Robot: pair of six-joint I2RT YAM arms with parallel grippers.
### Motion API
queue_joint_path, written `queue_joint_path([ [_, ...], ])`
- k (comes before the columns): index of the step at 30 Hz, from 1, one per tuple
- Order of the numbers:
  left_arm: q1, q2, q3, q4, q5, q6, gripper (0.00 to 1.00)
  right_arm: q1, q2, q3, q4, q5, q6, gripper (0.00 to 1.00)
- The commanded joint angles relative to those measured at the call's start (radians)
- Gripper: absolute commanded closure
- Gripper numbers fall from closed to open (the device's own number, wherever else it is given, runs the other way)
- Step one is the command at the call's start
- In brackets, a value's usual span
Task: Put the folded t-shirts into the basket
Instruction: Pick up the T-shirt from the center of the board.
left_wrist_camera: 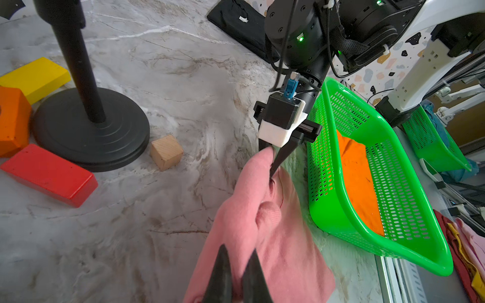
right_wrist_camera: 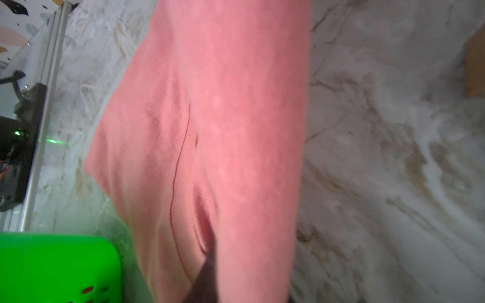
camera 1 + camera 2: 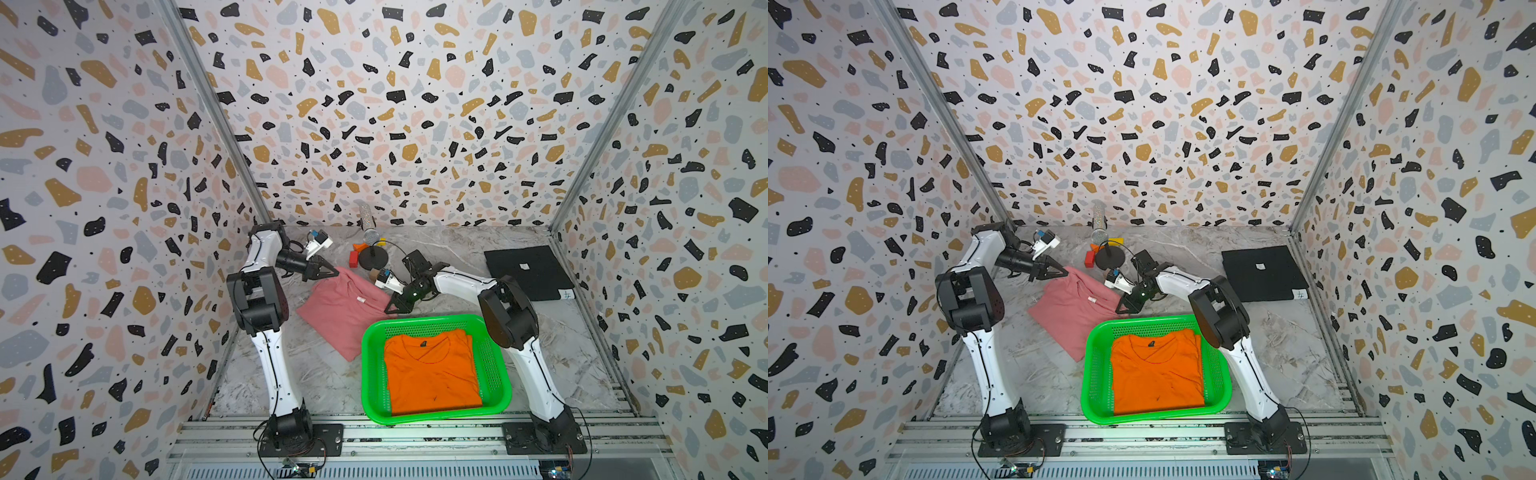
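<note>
Right wrist view is blurred, with pink cloth across the middle, and only one dark fingertip (image 2: 210, 267) shows in a fold. My left fingers are cut off by the frame edge in the left wrist view. My right elbow hides the far right corner of the basket (image 3: 372, 374) in both top views.

The left gripper (image 3: 334, 273) is pinched tight on the far corner of the pink t-shirt (image 3: 340, 316). The right gripper (image 1: 271, 168) is clamped on its collar-side edge, just beside the basket. The pink shirt is soft knit and bunched at both grips. It lies skewed on the marble table (image 3: 561, 353), with one corner pointing to the near side.

The orange t-shirt (image 3: 432, 370) lies flat in the perforated green plastic basket, collar at the far end, long axis near to far. The black t-shirt (image 3: 525, 270) is flat at the far right, well apart
</note>
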Motion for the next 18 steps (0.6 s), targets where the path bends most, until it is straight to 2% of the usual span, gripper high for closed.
queue_joint_path([
  [1,-0.003,-0.042,0.033,-0.066,0.017,0.004,1.0,-0.001,-0.05,-0.012,0.007,0.006,-0.007,0.91],
  [4,-0.002,-0.047,0.072,-0.111,0.002,0.03,1.0,-0.002,-0.084,-0.012,0.002,0.01,-0.007,1.0],
  [10,0.001,-0.117,0.09,-0.148,-0.044,0.041,1.0,-0.003,-0.19,-0.003,-0.007,0.037,0.008,1.0],
  [18,0.001,-0.309,0.026,-0.006,-0.097,-0.099,1.0,-0.004,-0.284,0.115,-0.159,0.092,-0.023,1.0],
])
